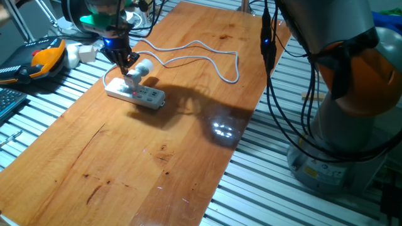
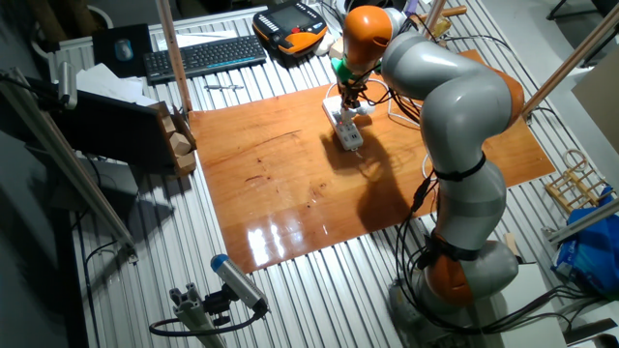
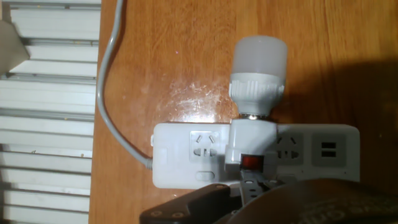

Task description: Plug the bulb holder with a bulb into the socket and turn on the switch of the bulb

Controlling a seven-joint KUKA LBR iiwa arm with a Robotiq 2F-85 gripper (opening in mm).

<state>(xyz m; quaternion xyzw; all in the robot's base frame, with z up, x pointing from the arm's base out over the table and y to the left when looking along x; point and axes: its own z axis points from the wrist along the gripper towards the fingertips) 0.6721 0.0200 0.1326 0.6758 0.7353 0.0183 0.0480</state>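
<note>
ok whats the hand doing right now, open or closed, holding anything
Hand: fingertips at the small white boxy bulb holder plugged into the long white power strip; closed, holding nothing.

Robot lab: slatted metal bench, keyboard

Your grey-and-orange jointed robot arm rises from its base beside the wooden table and bends over to reach down toward the long flat white power strip. The orange wrist section sits high above that strip, with the black two-finger gripper pointing down at it. The fingertips hang over the strip's middle, well above its top face. In the hand view one dark finger shows at the strip's near edge. The jaws are fully shut, with nothing between them.
</note>
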